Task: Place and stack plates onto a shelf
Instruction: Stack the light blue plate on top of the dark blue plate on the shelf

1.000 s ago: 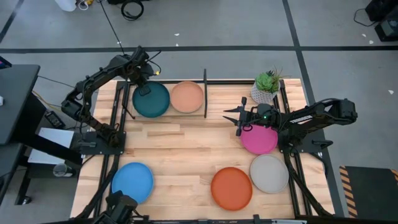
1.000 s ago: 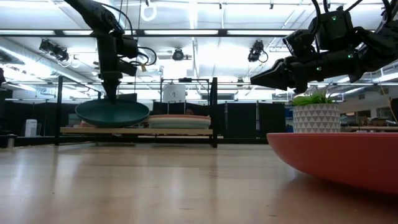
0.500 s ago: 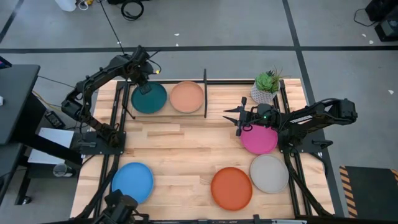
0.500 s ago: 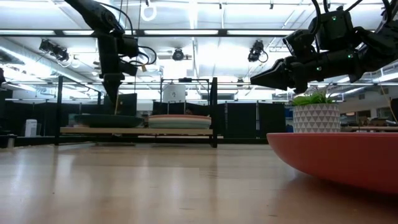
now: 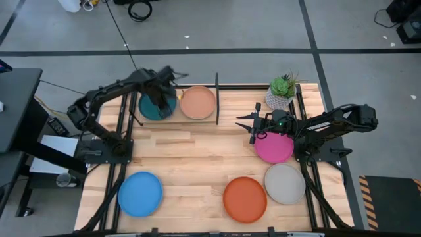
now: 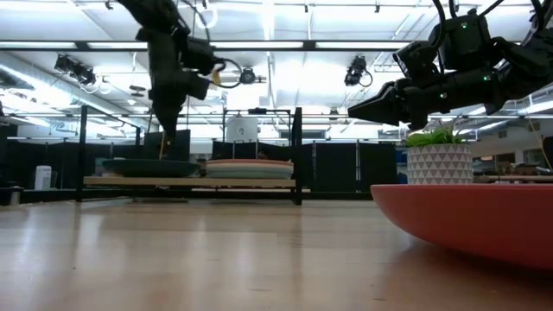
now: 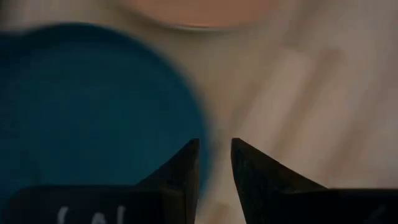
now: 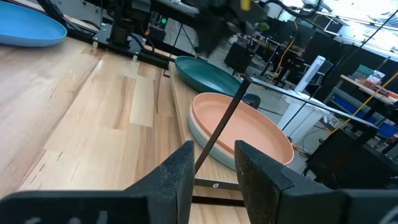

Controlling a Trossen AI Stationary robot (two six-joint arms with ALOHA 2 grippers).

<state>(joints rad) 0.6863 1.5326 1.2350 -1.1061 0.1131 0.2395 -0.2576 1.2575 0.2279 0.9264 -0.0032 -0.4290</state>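
Left gripper (image 5: 160, 100) hovers over the teal plate (image 5: 156, 107) with a small gap and nothing held; if I swing away low I'd clip its rim and shove it into the peach plate (image 5: 198, 103) (same shelf (image 5: 217, 99) bay); a second ago it gripped that plate above the shelf; right gripper (image 5: 252, 128), slightly parted and empty, idles by the magenta plate (image 5: 275, 147).

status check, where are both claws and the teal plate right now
Left claw open, empty, above dark teal plate, which lies on the shelf beside the peach plate. Right claw open, empty, above table near magenta plate. Nothing blocking.
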